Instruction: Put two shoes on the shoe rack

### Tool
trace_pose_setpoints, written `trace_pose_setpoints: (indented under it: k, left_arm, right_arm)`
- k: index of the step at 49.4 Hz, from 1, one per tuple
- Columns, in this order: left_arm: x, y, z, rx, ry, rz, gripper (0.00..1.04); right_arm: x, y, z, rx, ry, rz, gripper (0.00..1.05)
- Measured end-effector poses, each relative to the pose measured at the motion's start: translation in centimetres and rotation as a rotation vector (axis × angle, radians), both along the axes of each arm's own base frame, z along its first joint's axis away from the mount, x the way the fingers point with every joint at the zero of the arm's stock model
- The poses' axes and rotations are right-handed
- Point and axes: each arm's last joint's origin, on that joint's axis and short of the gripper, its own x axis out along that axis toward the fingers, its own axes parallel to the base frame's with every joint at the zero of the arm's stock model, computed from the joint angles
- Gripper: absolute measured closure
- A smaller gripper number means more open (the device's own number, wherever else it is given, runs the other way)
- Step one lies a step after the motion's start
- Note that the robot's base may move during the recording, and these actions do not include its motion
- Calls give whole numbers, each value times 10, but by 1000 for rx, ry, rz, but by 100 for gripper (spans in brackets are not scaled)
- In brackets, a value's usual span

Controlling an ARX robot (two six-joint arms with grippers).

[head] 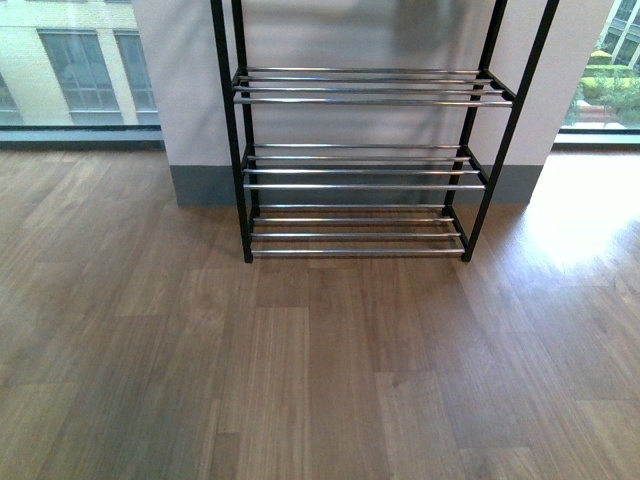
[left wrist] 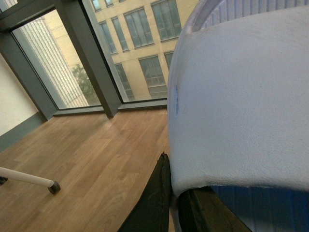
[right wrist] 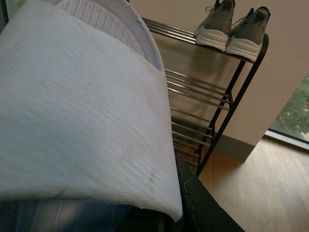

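Two shoes (right wrist: 216, 26) sit at one end atop the shoe rack (head: 370, 99); left hand (left wrist: 175, 207) clamps a sandal (left wrist: 241, 101), right hand (right wrist: 177, 210) its mate (right wrist: 77, 111)

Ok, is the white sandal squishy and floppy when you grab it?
Probably light: the slide sandal looks like soft foam. Its wide strap holds a smooth arch, so likely springy, not floppy. The ridged sole may resist slipping.

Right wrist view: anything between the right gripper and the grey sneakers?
Yes: a pale slide sandal sits in the right gripper itself. The grey sneakers already stand on the top tier of the shoe rack; nothing else visible between.
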Motion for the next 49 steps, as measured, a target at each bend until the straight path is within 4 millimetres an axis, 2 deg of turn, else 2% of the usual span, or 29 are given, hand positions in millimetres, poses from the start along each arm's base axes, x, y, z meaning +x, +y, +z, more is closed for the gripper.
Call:
trace_pose_setpoints:
  k: [49]
  left_arm:
    - [0,0,-1,2,2,1,103]
  right_arm:
    - [0,0,-1,0,2,0,103]
